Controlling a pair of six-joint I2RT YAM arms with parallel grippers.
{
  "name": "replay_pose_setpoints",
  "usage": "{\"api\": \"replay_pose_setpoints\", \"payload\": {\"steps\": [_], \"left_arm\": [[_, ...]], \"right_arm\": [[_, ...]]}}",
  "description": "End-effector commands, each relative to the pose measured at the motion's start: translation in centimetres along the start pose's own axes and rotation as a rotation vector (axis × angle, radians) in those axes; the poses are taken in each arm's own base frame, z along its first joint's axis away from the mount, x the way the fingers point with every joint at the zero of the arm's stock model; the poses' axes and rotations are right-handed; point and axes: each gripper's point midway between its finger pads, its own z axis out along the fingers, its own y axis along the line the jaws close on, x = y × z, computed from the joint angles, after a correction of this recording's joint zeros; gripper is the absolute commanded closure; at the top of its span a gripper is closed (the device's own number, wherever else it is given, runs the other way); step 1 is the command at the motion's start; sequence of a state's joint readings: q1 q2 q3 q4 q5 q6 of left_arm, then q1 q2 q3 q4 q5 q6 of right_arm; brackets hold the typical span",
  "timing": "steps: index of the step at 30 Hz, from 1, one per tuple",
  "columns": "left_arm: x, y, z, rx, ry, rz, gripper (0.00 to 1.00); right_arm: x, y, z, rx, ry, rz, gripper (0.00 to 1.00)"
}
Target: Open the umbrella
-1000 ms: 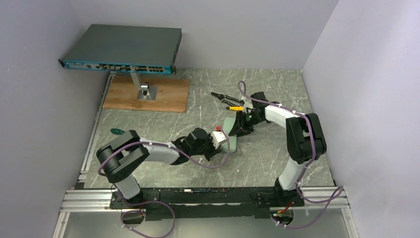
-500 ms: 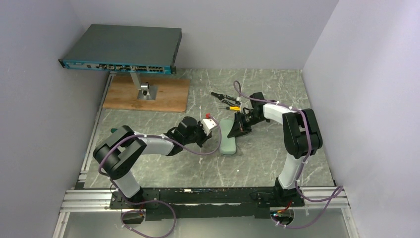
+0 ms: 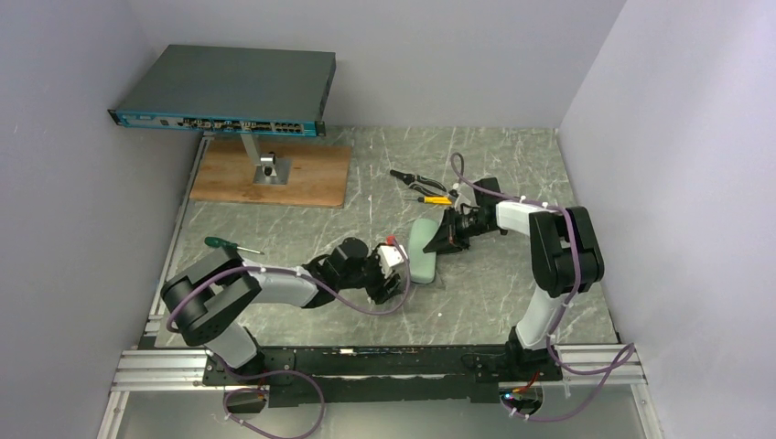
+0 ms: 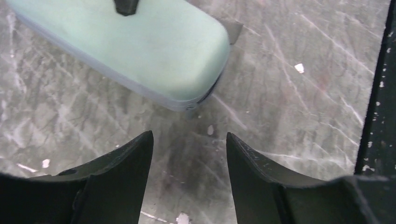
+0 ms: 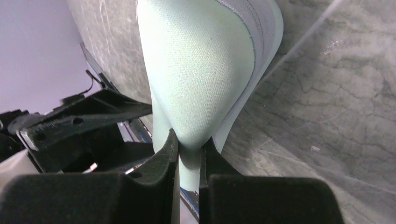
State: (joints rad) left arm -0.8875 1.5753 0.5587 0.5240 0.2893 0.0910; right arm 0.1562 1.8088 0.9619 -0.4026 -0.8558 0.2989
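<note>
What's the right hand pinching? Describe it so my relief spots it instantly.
On the marble table, look near its middle. The pale green oval case sits there, its middle pinched by the right hand. Unlike the thin dark tools beyond it, it is broad, smooth and light-coloured.

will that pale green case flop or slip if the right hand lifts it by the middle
Probably stiff: the case holds its rounded shape while the right hand pinches its middle. Its woven fabric likely grips well. On the smooth table it may pivot.
</note>
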Motion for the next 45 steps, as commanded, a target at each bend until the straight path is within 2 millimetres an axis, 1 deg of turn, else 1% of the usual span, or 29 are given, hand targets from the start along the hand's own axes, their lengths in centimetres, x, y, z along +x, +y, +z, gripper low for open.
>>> {"api": "replay_pose_setpoints", "payload": {"steps": [1,6,10,12,13,17,20,23,25,28,30,32,35,45], "left_arm": [[-1.6,-0.6,1.0,-0.010,-0.047,-0.030,0.35],[-1.8,-0.2,2.5,-0.001,-0.050,-0.002,0.34],[-1.6,-0.2,3.5,0.010,-0.044,-0.004,0.38],[-1.5,-0.3,3.7,0.013,-0.042,-0.021,0.45],[-1.5,-0.3,3.7,0.013,-0.043,-0.030,0.52],[-2.0,-0.4,3.4,0.014,-0.053,-0.044,0.83],[-2.4,-0.8,2.9,0.023,-0.063,-0.069,1.00],[-2.0,-0.7,2.2,0.012,-0.055,-0.073,1.00],[-1.5,-0.1,1.7,-0.012,-0.045,-0.081,1.00],[-0.6,1.3,1.0,-0.069,-0.027,-0.098,1.00],[-0.4,2.5,0.8,-0.117,-0.014,-0.057,1.00],[-0.7,3.7,0.7,-0.153,-0.014,-0.041,1.00],[-1.3,4.6,0.9,-0.155,-0.027,-0.023,1.00],[-3.4,7.3,2.2,-0.208,-0.062,0.024,1.00]], "right_arm": [[-1.3,-2.8,0.0,0.136,-0.102,0.060,1.00],[-0.9,-2.7,-0.2,0.132,-0.098,0.038,1.00],[-0.8,-2.5,-0.3,0.128,-0.100,0.026,1.00],[-0.8,-2.4,-0.4,0.127,-0.100,0.016,1.00],[-0.8,-2.5,-0.5,0.129,-0.100,0.015,1.00],[-0.5,-2.8,-0.4,0.137,-0.095,0.006,1.00],[-0.5,-3.0,-0.3,0.140,-0.092,0.006,1.00],[-0.5,-3.2,-0.3,0.148,-0.077,-0.005,1.00],[-0.5,-3.3,-0.4,0.153,-0.066,-0.027,1.00],[-0.1,-3.3,-0.5,0.148,-0.044,-0.059,1.00],[0.4,-3.0,-0.5,0.123,-0.017,-0.090,1.00],[1.0,-2.9,-0.4,0.102,0.016,-0.104,1.00],[1.8,-2.8,-0.3,0.079,0.046,-0.127,1.00],[4.2,-1.2,-0.2,-0.035,0.175,-0.227,1.00]]}}
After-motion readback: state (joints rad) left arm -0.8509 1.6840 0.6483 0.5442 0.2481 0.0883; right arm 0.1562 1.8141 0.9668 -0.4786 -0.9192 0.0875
